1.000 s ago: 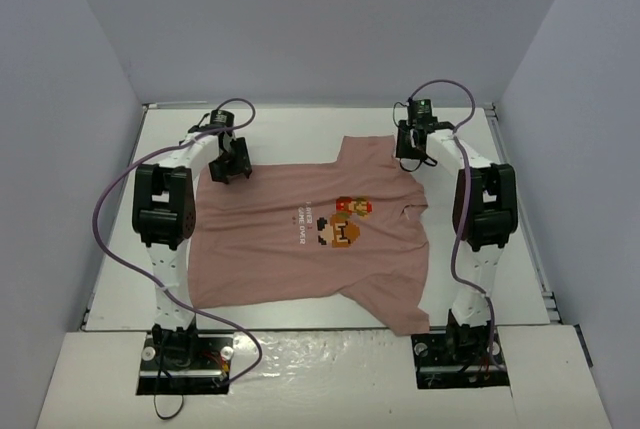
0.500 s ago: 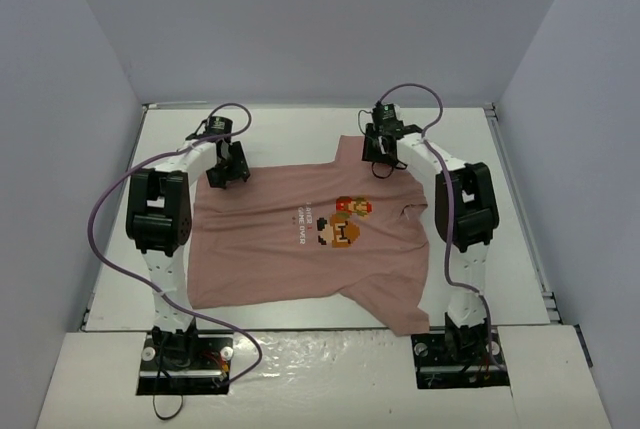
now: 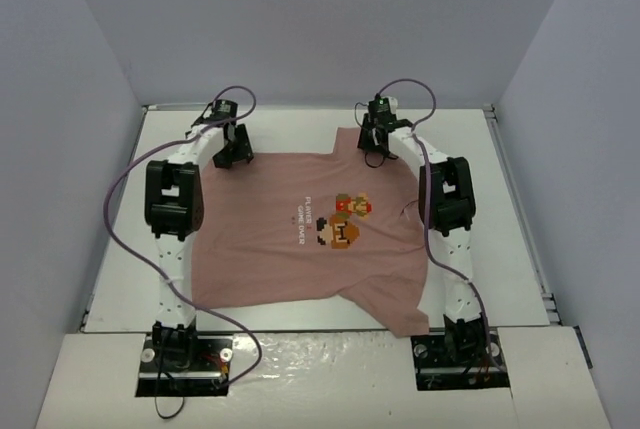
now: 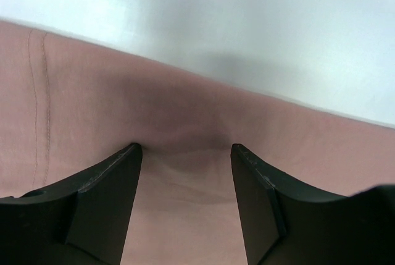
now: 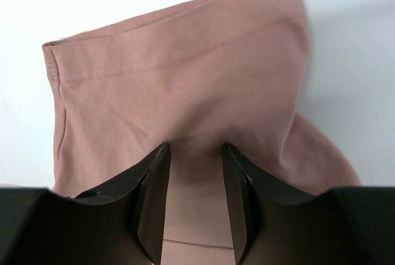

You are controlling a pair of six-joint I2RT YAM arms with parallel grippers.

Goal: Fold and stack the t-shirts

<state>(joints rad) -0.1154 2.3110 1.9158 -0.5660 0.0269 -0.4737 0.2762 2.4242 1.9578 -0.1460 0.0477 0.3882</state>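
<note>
**One shirt, two pincers**

One dusty-pink t-shirt (image 3: 290,259) lies spread on the white table (image 3: 300,127), its pixel-figure print (image 3: 343,221) facing up. The left pincer (image 4: 184,149) stands open, tips on the shirt's far edge. The right pincer (image 5: 196,146) stands open on the far sleeve (image 5: 185,73).

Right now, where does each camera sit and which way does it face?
Top: above, behind the bases, looking down; table, both arms, whole t-shirt show.
Left wrist: above left gripper, facing down at t-shirt edge; its fingers show.
Right wrist: above right gripper, facing down at a sleeve; its fingers show.
Shared: the t-shirt, in all three.
</note>
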